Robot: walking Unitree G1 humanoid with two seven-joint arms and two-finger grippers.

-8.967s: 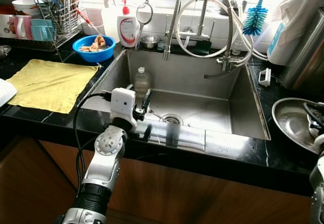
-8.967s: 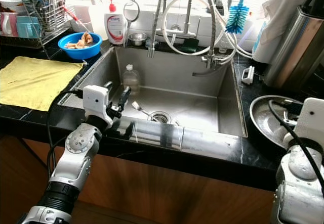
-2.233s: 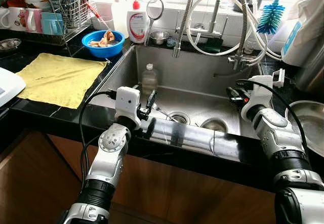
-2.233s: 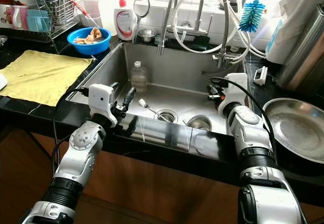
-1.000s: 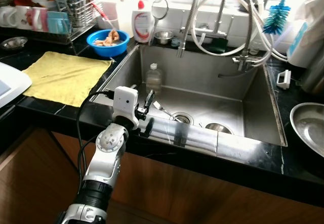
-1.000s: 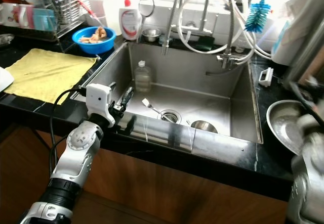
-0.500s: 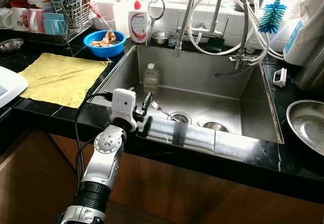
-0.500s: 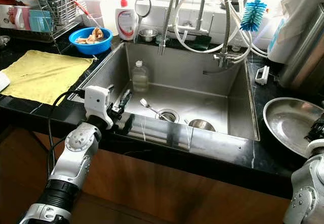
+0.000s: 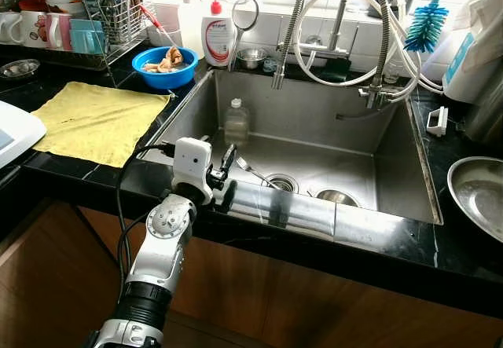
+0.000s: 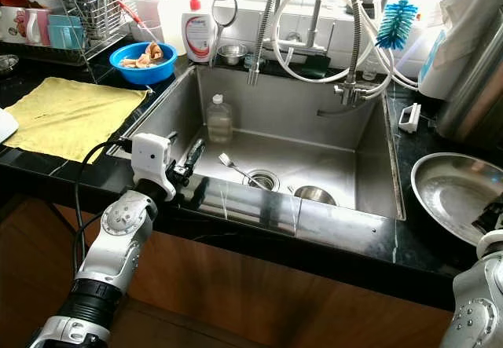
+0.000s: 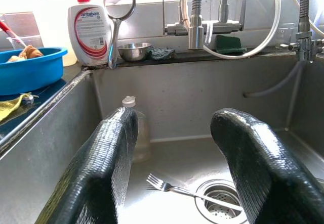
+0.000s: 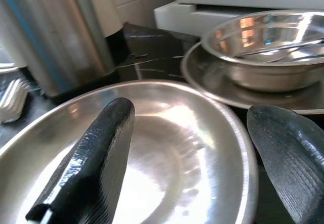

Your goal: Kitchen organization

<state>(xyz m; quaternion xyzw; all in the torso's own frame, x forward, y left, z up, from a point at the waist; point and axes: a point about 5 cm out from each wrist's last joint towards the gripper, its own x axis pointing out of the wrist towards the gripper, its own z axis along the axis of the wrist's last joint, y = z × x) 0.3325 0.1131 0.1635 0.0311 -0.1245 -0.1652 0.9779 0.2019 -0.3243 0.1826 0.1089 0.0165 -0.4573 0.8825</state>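
Fork (image 9: 253, 170) in sink (image 9: 393, 163), apparently loose

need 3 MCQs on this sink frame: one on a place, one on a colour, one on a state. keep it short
1. Where does the fork lie?
A. in the sink, by the drain
B. on the yellow cloth
C. in the blue bowl

2. What colour is the bottle brush hanging by the tap?
A. red
B. blue
C. black

3. How is the left tool?
A. shut on the fork
B. shut on the bottle
C. open, holding nothing

Key: 1 A, the fork rests on the sink floor next to the drain. 2 B, its bristles are blue. 3 C, the left wrist view shows its fingers apart with nothing between them.
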